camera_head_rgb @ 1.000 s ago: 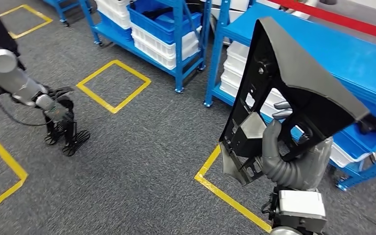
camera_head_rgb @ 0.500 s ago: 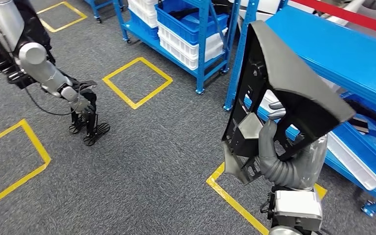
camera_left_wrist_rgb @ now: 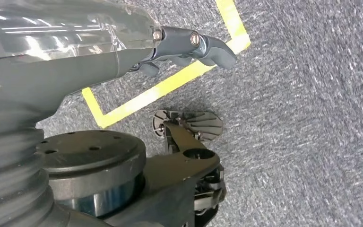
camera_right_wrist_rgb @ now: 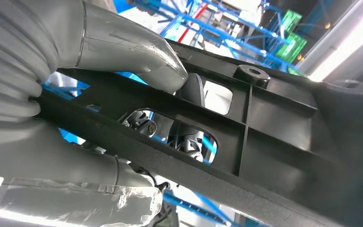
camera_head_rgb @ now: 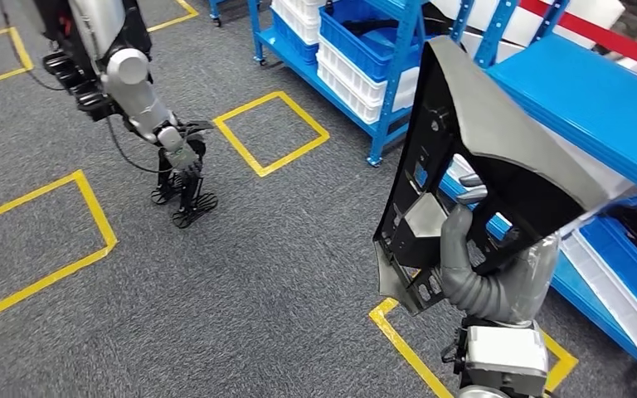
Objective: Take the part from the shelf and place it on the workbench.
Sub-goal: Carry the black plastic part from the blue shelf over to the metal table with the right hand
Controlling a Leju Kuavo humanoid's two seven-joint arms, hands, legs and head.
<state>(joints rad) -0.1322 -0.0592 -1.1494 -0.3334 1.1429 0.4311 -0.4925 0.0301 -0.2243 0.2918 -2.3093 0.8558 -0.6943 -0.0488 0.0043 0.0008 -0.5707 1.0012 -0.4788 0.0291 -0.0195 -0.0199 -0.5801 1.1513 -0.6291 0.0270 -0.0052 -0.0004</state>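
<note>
The part (camera_head_rgb: 498, 141) is a large black plastic panel with a grey padded face and several cut-outs. It stands upright in front of me, right of centre in the head view. My right hand (camera_head_rgb: 463, 249) grips it at its lower edge, with the thumb through an opening. In the right wrist view the grey thumb (camera_right_wrist_rgb: 132, 52) presses over a black rib of the part (camera_right_wrist_rgb: 274, 123). My left hand (camera_head_rgb: 178, 153) hangs over the carpet out of the head view and holds nothing. Its dark fingers (camera_left_wrist_rgb: 194, 45) lie loosely apart in the left wrist view.
Blue shelves (camera_head_rgb: 581, 108) with white and blue bins (camera_head_rgb: 357, 50) run along the right and the back. Yellow tape squares (camera_head_rgb: 272, 133) mark the grey carpet (camera_head_rgb: 257, 274), with another tape corner (camera_head_rgb: 406, 340) just below the part.
The camera has turned: the shelves and floor marks slid across the picture. The part stays gripped in my right hand in the same pose. Another robot shows further right in the picture.
</note>
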